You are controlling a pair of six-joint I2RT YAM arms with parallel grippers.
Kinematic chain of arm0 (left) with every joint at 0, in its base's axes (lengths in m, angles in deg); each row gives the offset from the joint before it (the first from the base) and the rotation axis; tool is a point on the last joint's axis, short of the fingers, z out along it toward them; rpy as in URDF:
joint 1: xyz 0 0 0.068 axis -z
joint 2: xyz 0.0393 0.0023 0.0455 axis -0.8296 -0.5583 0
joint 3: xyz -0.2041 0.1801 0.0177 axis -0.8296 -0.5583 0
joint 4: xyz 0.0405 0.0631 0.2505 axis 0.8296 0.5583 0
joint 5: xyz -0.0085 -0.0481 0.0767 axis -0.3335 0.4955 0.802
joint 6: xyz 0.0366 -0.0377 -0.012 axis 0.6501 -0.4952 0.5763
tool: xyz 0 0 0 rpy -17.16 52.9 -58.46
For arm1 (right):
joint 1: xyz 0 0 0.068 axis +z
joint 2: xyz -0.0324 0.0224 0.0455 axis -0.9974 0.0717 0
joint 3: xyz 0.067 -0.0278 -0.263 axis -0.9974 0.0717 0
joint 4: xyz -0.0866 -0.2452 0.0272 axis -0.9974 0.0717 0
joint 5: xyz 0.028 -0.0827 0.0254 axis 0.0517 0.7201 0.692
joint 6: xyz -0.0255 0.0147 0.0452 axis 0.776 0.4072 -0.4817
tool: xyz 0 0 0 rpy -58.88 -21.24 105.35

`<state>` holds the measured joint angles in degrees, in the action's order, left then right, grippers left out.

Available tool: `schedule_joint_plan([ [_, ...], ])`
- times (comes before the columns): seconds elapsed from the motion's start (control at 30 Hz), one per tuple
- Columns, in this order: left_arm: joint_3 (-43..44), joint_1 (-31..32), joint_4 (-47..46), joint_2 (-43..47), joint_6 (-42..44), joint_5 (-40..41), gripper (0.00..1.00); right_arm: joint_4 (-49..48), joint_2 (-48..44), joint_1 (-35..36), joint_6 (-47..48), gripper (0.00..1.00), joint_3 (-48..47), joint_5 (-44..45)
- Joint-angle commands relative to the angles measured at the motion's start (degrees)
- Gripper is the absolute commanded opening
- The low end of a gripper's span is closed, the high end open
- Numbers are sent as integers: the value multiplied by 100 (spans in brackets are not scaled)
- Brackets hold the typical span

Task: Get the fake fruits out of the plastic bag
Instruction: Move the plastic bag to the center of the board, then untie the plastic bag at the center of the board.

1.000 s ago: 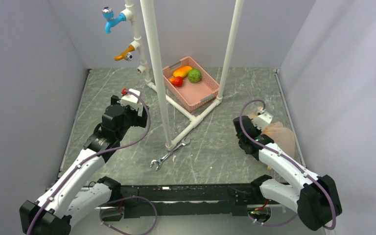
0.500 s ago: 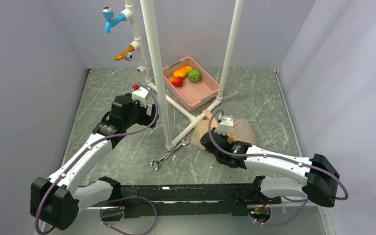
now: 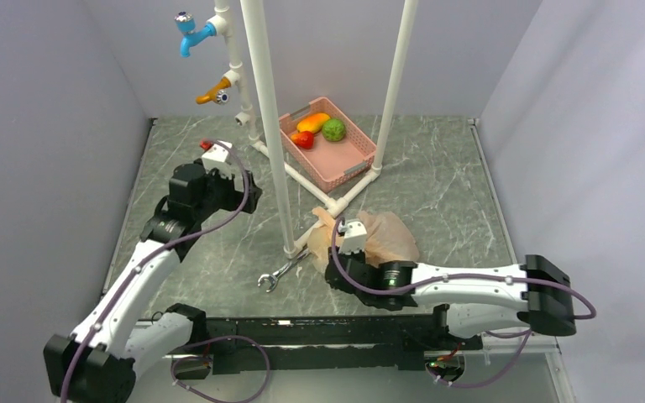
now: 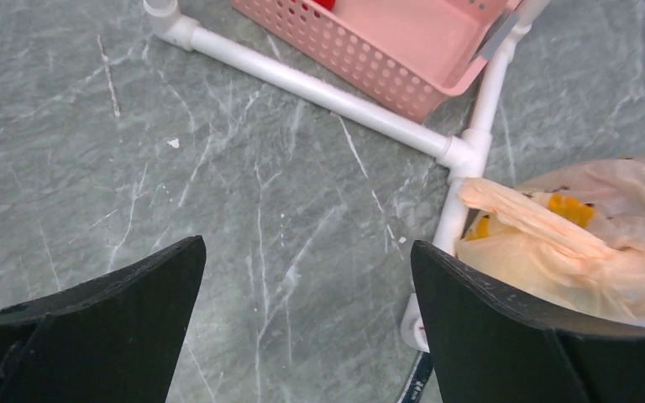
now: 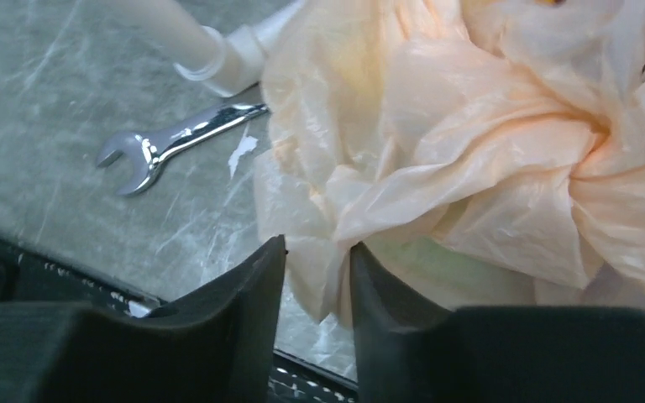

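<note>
While our right gripper [image 5: 315, 277] releases the plastic bag [image 5: 470, 151] and left gripper [image 4: 302, 327] gapes empty, we're seemingly positioning it; next, likely, spreading its mouth.

Bag [image 3: 386, 239] on table [image 3: 437, 176] centre, just right of frame [image 3: 329, 204] foot (touching the pipe, per left wrist view). Wrench [image 3: 285, 269] left of bag, in front of that foot. Basket [image 3: 346, 175] behind bag, inside frame's corner; fruit [image 3: 319, 128] at basket's back end.
</note>
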<state>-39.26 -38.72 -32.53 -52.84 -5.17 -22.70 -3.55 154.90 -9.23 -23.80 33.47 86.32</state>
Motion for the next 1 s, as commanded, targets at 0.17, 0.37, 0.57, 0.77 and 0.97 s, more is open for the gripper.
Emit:
schedule_joint_plan([
  [0.17,-1133,15,78,2273,-1878,-944,93,234,-1745,-202,1000,78,-22,114],
  [0.37,-2143,303,78,3842,-2981,-1959,90,759,-2214,-1626,1584,83,-609,-1076],
  [0.57,-2947,1719,-617,4107,-3975,-1028,79,1184,-2141,-2447,2070,82,-998,-1510],
  [0.77,-1753,6140,-568,1646,-3359,3273,82,1333,-2148,-2662,2075,82,-927,-1678],
  [0.97,629,7015,1034,-1275,-3266,5203,86,1475,-2438,-2688,1859,82,-759,-1671],
])
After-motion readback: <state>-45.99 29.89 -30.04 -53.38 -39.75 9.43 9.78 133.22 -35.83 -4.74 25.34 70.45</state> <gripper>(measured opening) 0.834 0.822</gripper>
